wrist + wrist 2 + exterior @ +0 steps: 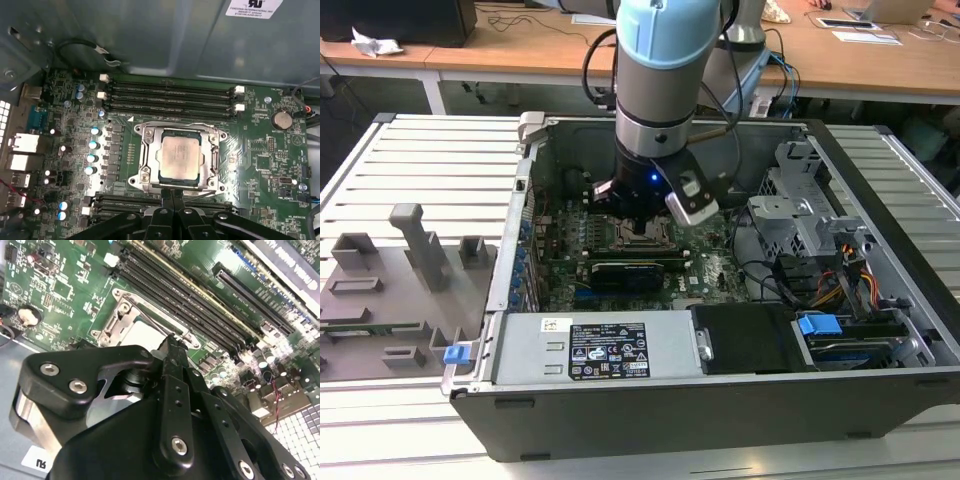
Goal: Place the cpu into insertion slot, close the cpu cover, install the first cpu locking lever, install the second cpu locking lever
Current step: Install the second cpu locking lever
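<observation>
The arm reaches straight down into the computer case [880,400]. The gripper [172,196] has its fingers pressed together, holding nothing — its tips sit at the edge of the cpu cover [146,156]. The cpu [179,157] lies flat in the insertion slot [161,176] — cover down around it.

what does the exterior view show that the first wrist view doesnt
Exterior view: the whole case, the arm, a grey fixture tray on the exterior view's left, the power supply.
First wrist view: the cpu seated in the slot with the cover closed around it, and a coin cell.
Both: the green board, the gripper.
</observation>
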`<state>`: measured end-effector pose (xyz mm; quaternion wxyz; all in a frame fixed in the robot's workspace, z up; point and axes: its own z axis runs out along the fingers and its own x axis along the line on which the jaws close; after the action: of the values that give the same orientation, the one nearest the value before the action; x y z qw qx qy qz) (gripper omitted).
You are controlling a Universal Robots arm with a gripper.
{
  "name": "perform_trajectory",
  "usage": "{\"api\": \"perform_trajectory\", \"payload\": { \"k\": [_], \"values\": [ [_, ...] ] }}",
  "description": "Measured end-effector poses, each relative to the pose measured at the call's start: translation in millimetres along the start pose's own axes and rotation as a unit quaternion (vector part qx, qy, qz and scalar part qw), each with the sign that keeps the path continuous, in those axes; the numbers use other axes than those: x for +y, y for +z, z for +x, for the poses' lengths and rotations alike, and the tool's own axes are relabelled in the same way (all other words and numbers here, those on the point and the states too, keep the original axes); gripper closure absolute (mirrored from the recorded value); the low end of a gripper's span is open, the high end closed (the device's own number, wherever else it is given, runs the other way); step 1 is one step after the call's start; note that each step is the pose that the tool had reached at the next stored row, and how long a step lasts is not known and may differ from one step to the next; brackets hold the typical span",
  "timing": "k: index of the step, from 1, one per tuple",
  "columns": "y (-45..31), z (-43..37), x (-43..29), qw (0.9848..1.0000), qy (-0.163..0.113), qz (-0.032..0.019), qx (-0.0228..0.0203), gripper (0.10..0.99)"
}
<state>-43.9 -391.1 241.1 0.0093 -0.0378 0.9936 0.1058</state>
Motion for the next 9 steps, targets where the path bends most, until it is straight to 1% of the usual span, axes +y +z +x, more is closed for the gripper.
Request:
{"api": "perform_trajectory", "payload": {
  "k": [2,3,4,5,7,9],
  "values": [
    [0.4,0.7,-3.0,1.0,0.0,-0.0001,0.0,0.98],
    [0.8,2.2,-3.5,1.0,0.0,-0.0004,-0.0001,0.98],
    [1.3,5.4,-3.8,1.0,0.0,-0.0011,-0.0001,0.98],
    [2.7,7.7,-4.2,1.0,0.0,-0.0018,-0.0002,0.98],
    [5.7,8.4,-4.9,1.0,0.0,-0.0017,-0.0002,0.98],
    [10.3,9.1,-5.9,1.0,0.0,-0.0017,-0.0001,0.98]
  ]
}}
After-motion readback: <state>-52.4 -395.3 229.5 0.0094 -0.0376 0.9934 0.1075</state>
